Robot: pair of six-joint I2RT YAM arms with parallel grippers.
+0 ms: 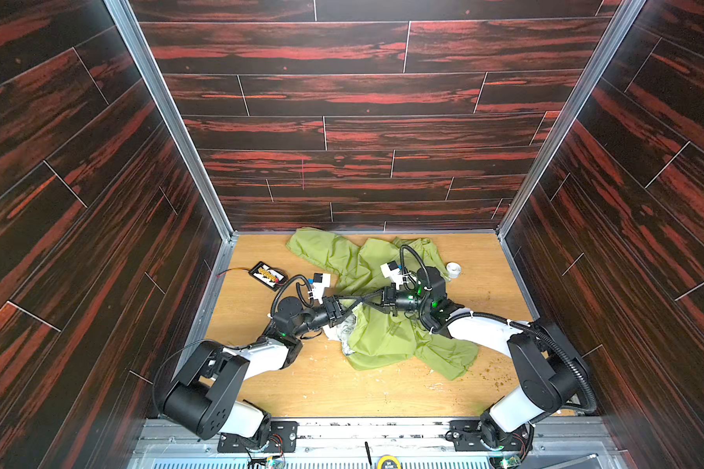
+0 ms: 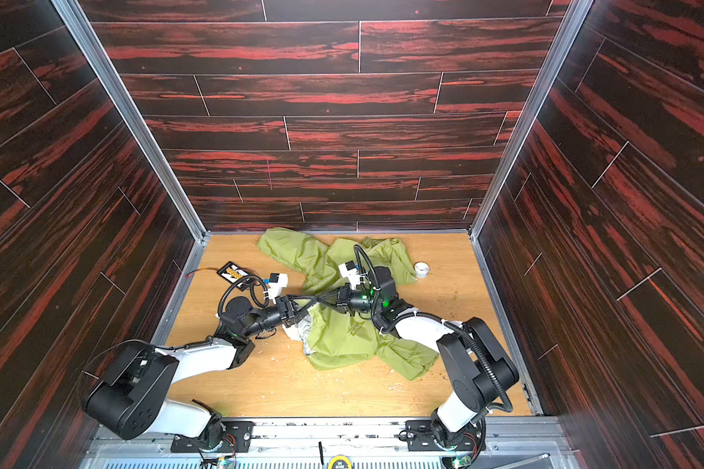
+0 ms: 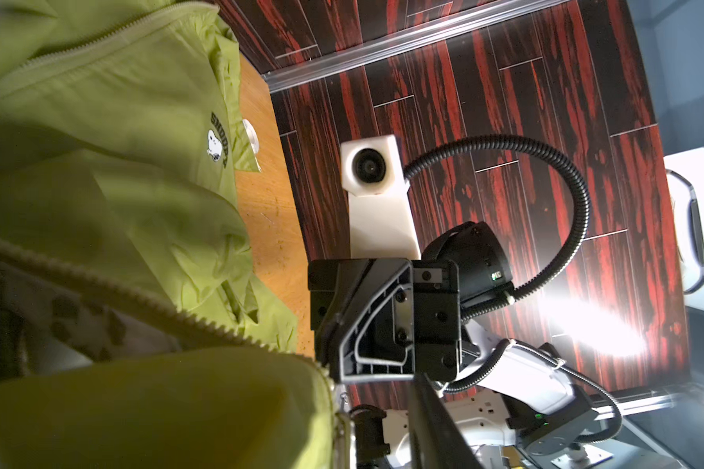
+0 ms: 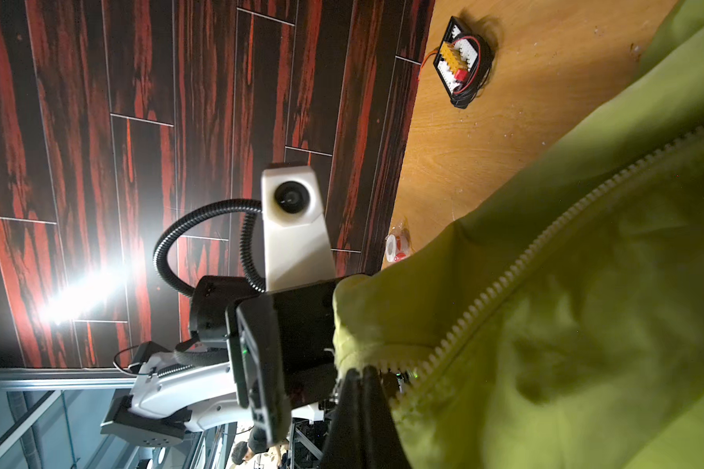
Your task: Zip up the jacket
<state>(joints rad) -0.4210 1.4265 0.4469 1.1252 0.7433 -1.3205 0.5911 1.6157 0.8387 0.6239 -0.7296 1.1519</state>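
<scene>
The lime-green jacket [image 1: 383, 337] [image 2: 342, 337] lies crumpled across the middle of the wooden table, with white lining showing at its left edge. My two grippers meet tip to tip above it. My left gripper [image 1: 353, 304] [image 3: 383, 410] stands open beside the jacket's hem corner where the zipper ends. My right gripper [image 1: 367, 302] [image 4: 360, 371] is shut on the jacket's toothed zipper edge [image 4: 545, 251]. In the left wrist view the zipper teeth [image 3: 139, 292] run across the cloth, and the white dog print [image 3: 216, 142] shows.
A black board with coloured wires [image 1: 268, 275] [image 4: 462, 69] lies at the back left. A white tape roll [image 1: 453, 269] sits at the back right beside the jacket. Dark red wood walls close in three sides.
</scene>
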